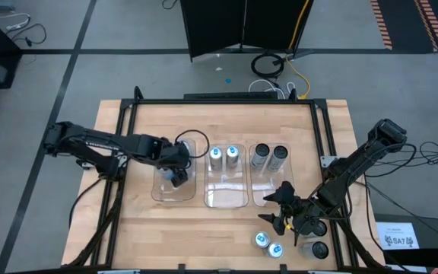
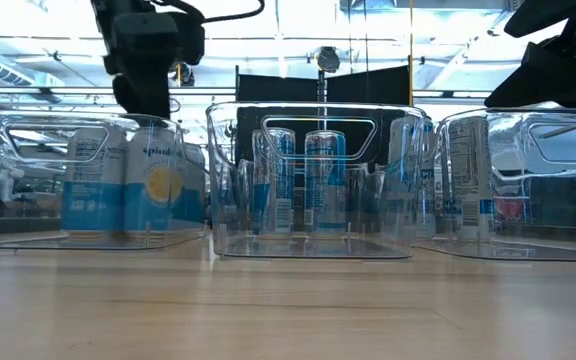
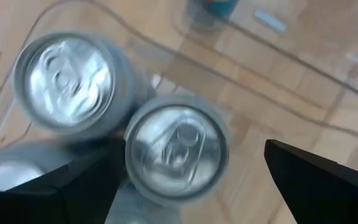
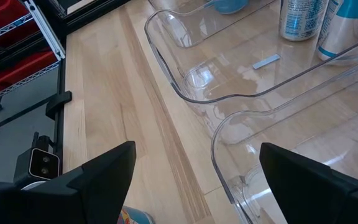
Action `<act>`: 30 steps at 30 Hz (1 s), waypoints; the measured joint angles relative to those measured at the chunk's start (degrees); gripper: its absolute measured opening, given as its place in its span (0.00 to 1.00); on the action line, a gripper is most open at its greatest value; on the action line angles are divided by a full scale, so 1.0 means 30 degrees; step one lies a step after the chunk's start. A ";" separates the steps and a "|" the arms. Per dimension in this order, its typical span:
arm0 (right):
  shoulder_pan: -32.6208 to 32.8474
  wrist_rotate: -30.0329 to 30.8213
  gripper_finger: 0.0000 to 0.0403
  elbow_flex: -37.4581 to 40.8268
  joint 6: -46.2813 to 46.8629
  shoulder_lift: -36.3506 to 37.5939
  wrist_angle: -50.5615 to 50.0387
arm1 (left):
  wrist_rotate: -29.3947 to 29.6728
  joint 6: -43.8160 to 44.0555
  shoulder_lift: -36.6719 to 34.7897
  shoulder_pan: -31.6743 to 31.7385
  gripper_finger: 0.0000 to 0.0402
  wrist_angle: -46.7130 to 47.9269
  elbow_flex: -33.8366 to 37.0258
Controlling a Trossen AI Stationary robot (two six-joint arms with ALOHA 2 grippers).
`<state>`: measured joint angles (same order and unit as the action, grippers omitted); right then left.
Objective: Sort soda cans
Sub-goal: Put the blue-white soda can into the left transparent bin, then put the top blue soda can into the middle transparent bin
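Three clear bins stand in a row mid-table. The left bin [image 1: 164, 192] holds four silver-topped cans [image 3: 64, 78]. My left gripper [image 1: 178, 173] hangs open above that bin; its fingers [image 3: 322, 180] stand on either side of one upright silver-topped can [image 3: 176, 149]. The middle bin [image 1: 226, 199] holds two blue-topped cans [image 1: 216, 154]. The right bin [image 1: 261, 194] holds two dark cans [image 1: 261, 154]. My right gripper [image 1: 284, 211] is open and empty above the table in front of the right bin, near loose cans.
Loose cans stand near the table's front right: two blue-topped cans [image 1: 263, 240] and two dark cans [image 1: 319, 250]. A black frame rail [image 1: 226, 100] runs round the table. Bare wood lies in front of the left and middle bins.
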<state>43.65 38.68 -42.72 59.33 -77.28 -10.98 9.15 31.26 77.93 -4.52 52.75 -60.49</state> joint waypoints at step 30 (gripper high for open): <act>-0.0356 0.0062 0.83 0.0000 0.0360 0.0000 0.0007 | 0.4149 0.4452 0.0245 -1.0146 0.97 -0.4085 -0.1366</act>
<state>42.58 38.86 -42.72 60.41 -77.28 -10.96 21.60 44.62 78.67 -34.96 40.49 -64.58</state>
